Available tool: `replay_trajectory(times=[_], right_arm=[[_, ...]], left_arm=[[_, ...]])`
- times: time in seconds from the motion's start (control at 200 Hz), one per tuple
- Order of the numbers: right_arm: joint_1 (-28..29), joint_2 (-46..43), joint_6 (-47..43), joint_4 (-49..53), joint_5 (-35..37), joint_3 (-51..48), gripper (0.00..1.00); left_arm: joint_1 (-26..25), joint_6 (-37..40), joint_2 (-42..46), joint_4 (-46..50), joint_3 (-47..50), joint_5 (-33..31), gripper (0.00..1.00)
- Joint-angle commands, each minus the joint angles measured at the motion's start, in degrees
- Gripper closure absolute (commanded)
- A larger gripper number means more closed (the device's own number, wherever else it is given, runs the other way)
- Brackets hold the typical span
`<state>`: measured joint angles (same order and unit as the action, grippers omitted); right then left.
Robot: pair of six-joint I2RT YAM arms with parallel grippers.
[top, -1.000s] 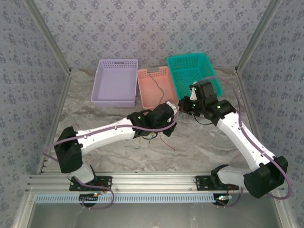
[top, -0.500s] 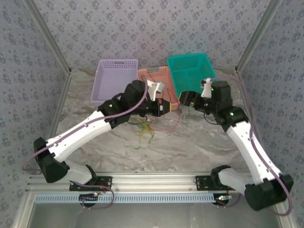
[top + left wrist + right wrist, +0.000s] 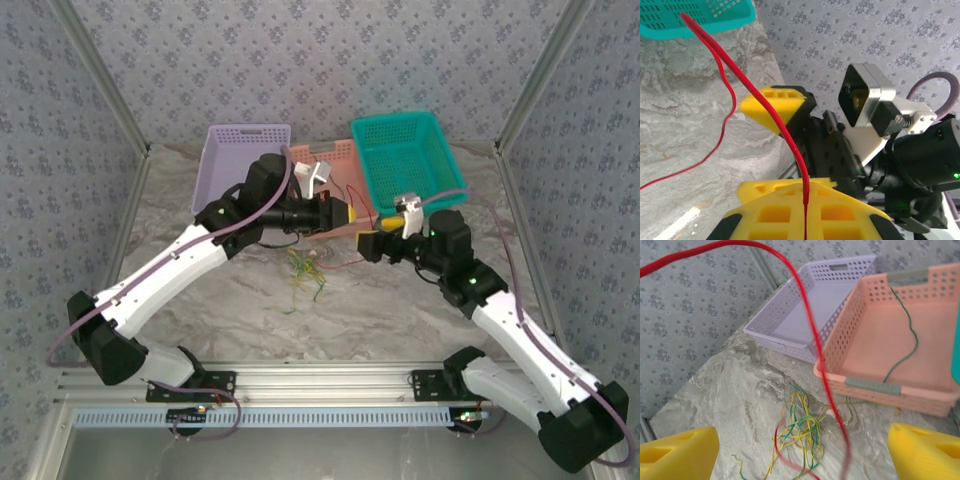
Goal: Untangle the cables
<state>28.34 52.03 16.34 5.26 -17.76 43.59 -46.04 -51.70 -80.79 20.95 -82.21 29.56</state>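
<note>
The left gripper (image 3: 805,200) has its yellow fingers pressed together on the red cable (image 3: 790,142), which comes out from between the pads and climbs in a long curve towards the teal basket (image 3: 700,15), while a thinner stretch of the same red line hangs down and trails off across the marble-patterned table (image 3: 730,385). The right gripper (image 3: 800,452) faces it from just beside, its two yellow fingers spread wide with nothing between them except the red cable passing through the gap, and whether the cable touches either pad cannot be told. From above, both grippers meet near the front ends of the salmon and teal baskets, the left arm reaching in from the left and the right arm from the right. Below and nearer the arm bases, the tangle of yellow and green cables (image 3: 800,432) lies loose on the table, apart from both grippers and just in front of the salmon basket (image 3: 845,340). A single green cable (image 3: 907,337) lies inside that basket, running along its floor towards the far wall. The purple basket (image 3: 780,340) stands touching or nearly touching the salmon one on its left side.
</note>
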Motion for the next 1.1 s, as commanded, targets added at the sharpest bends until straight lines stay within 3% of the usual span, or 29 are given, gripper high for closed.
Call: replay_trajectory(times=[0.0, 0.24, 0.34, 0.455, 0.52, 0.615, 0.645, 0.755, 0.804, 0.889, 0.974, 1.094], right_arm=[[1.52, 3.52, -5.42, -5.44, 2.36, 1.60, 0.12], [2.51, 13.19, -6.63, -4.69, 5.88, 7.33, 0.29], [2.55, 15.63, -6.58, -5.12, 4.73, 8.79, 0.40], [2.75, 17.20, -5.52, -4.28, 2.85, 10.75, 0.73], [2.91, 17.16, -4.19, -2.62, 2.19, 11.81, 1.00], [3.63, 16.70, -1.32, -0.56, 1.14, 12.44, 1.00], [3.65, 17.04, 0.02, 0.37, 0.32, 13.08, 1.00], [4.74, 21.33, 5.90, 5.97, -1.09, 18.90, 1.00], [5.57, 24.27, 8.60, 9.07, -0.25, 22.45, 1.00], [6.77, 28.88, 12.79, 13.10, 1.16, 28.56, 1.00], [7.52, 32.15, 16.43, 16.48, 4.39, 32.41, 1.00], [7.31, 35.78, 22.16, 20.90, 8.35, 36.37, 1.00]], left_arm=[[0.58, -1.79, 1.08, 0.07, -2.73, 3.78, 1.00], [1.31, -3.03, 1.37, 0.06, -3.04, 6.46, 1.00], [1.86, -2.88, 1.73, 0.84, -3.54, 7.04, 1.00], [3.81, -2.69, 2.11, 1.70, -3.48, 7.96, 1.00], [6.03, -1.90, 2.39, 3.09, -3.80, 8.13, 1.00], [11.86, -0.14, 1.75, 5.56, -5.12, 9.01, 1.00], [14.08, 0.46, 1.29, 5.76, -5.47, 9.96, 0.95], [22.32, 1.67, -1.63, 3.20, -6.58, 14.10, 0.53], [25.68, 1.93, -3.59, 2.45, -7.89, 15.82, 0.41], [31.09, 3.24, -5.23, 3.49, -9.55, 15.27, 0.35], [35.58, 5.90, -3.40, 7.83, -10.20, 9.98, 0.34], [34.16, 13.22, 5.06, 14.10, -8.31, -1.98, 0.35]])
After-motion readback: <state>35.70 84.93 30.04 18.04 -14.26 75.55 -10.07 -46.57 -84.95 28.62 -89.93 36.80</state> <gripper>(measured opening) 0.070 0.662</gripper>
